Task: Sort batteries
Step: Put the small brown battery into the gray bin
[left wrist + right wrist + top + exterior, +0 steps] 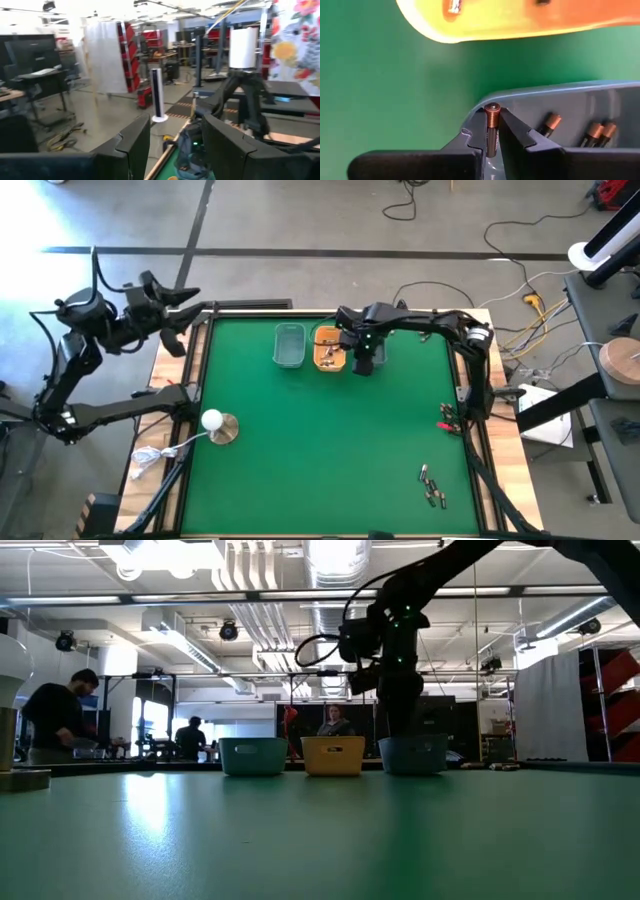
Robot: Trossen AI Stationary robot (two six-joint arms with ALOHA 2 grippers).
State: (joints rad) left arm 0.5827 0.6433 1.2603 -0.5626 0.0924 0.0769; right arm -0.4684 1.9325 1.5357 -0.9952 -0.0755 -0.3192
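sort batteries, progress entry.

- right gripper (492, 142): over the grey tray (580, 107) near the far edge of the green worktop (330, 440), right of the middle; fingers clenched on one slim copper-topped battery (492, 131), held upright just above the tray's near rim, not yet let go.
- grey tray contents: at least three copper-topped batteries (596, 131) lie inside, as the right wrist view shows; more may sit out of sight.
- orange tray (328, 348): just beside the grey one, toward the middle of the far edge; it holds several small cells, count unclear from above.
- clear blue-grey tray (289, 345): next along the far edge, to the left; looks empty, though the view is too coarse to be sure.
- unsorted batteries (432, 485): a small cluster lies loose near the worktop's front right corner, well apart from the trays.
- left gripper (180, 305): parked off the worktop beyond its far left corner, fingers spread, grasping nothing.

judgement: sorting is well under way. two trays already hold cells, and one cell is about to be dropped. the front right cluster is left to pick up and sort.
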